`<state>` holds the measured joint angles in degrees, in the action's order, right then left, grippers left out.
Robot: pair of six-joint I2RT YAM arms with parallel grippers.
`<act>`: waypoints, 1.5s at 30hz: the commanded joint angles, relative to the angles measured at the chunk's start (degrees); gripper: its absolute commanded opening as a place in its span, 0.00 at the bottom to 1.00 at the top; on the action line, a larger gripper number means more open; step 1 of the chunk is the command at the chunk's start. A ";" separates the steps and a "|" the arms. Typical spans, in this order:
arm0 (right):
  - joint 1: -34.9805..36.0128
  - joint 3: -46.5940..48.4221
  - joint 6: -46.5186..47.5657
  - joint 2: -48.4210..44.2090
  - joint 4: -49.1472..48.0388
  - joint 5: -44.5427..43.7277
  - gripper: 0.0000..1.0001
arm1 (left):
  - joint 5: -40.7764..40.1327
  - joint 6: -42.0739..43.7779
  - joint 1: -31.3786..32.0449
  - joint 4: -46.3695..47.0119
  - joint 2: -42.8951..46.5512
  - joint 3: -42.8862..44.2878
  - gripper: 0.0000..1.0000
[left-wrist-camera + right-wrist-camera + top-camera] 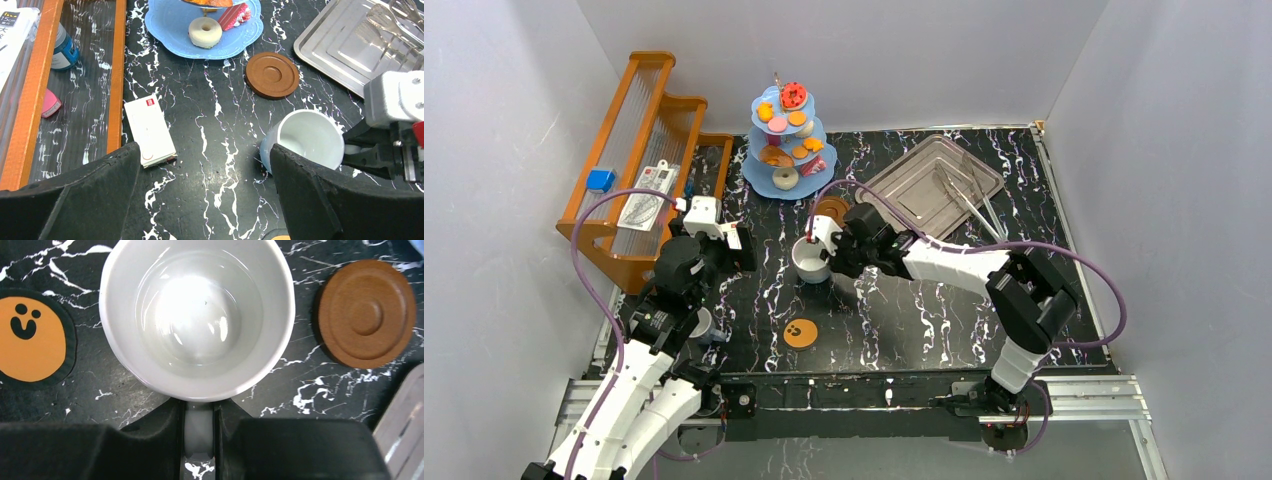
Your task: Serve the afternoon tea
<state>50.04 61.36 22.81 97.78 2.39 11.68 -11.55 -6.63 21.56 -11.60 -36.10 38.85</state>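
The white mug (811,260) is held just above the black marble table, near the middle. My right gripper (832,250) is shut on its handle (199,425), and the mug's empty bowl (197,315) fills the right wrist view. The brown ridged saucer (832,210) (367,312) lies bare just behind the mug. The orange smiley-face coaster (800,333) lies bare near the front (30,340). The light-blue three-tier stand (784,140) holds the pastries, with a white donut (205,32) on its lowest tier. My left gripper (205,165) is open and empty over the table, left of the mug (307,140). A small grey cup (702,325) peeks out beside my left arm.
An orange wooden rack (639,160) with small items stands along the left. A square silver tray (934,185) holding tongs sits at the back right. A small white box (149,130) lies on the table near the rack.
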 commanded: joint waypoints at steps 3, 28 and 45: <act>-4.88 6.38 -2.81 -3.32 -7.99 0.91 0.00 | -0.14 -0.05 0.24 0.82 0.80 1.23 0.98; -14.77 25.35 -3.48 15.15 -4.54 1.13 0.00 | -0.47 -0.04 0.24 0.82 1.47 1.23 0.98; -15.48 26.45 -3.21 18.27 -2.48 2.98 0.18 | -0.84 0.03 0.24 0.82 1.60 1.27 0.98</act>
<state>34.72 83.96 19.68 116.90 4.58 12.32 -11.53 -6.63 21.56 -11.62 -34.94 38.85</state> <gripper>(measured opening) 0.275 0.978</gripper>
